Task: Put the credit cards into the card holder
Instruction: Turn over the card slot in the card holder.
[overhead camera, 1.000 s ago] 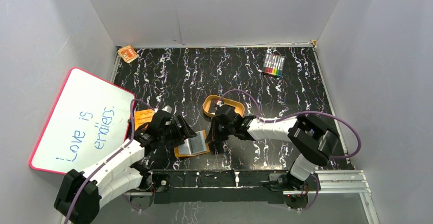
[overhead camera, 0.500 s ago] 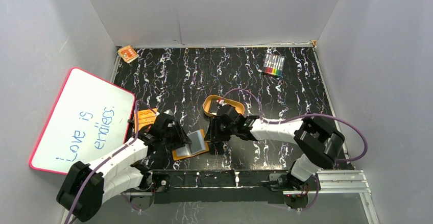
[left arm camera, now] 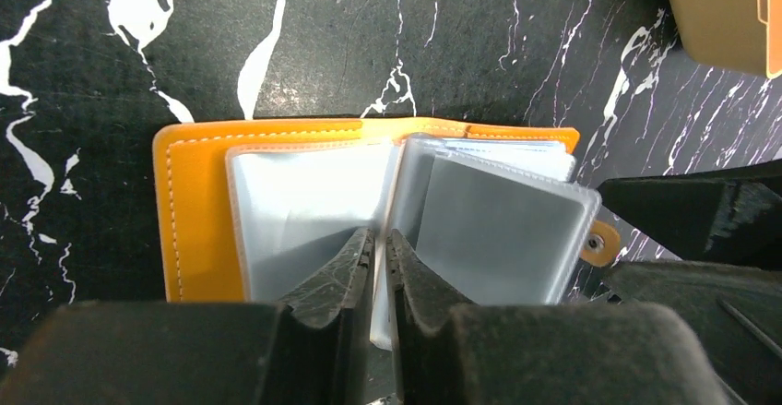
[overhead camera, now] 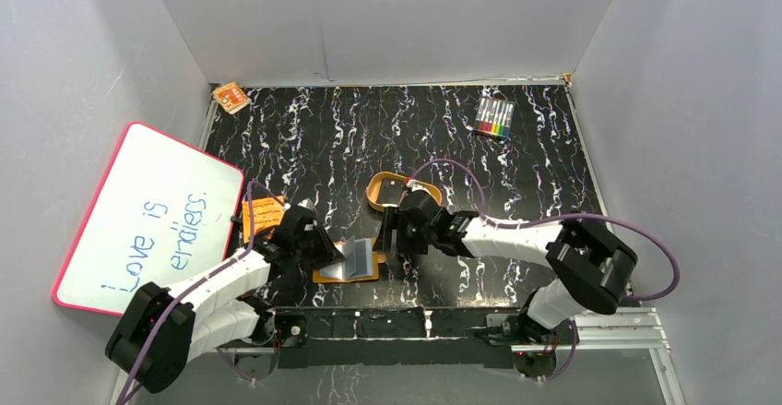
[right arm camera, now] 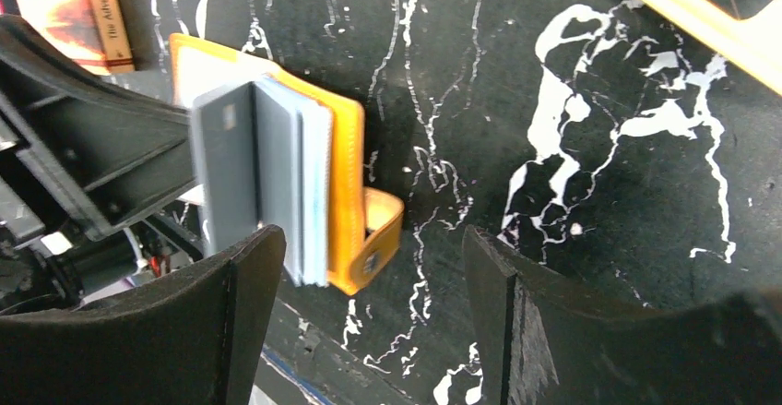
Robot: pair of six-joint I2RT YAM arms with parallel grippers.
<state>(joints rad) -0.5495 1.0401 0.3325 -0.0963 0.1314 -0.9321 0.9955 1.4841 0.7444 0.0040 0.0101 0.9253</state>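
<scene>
One card holder (left arm camera: 198, 202), one sleeve (left arm camera: 403, 188) pinched by left gripper (left arm camera: 379, 239); right gripper (right arm camera: 373, 248) spread.

whiteboard (overhead camera: 148, 216): leaning at left wall | marker pack (overhead camera: 493, 119): far right | tan oval tray (overhead camera: 373, 195): mid-table | orange booklet (overhead camera: 261, 211): beside whiteboard

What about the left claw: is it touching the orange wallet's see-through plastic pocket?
Touching. The left wrist view shows the left gripper pinching a clear plastic sleeve of the orange leather card holder.
</scene>
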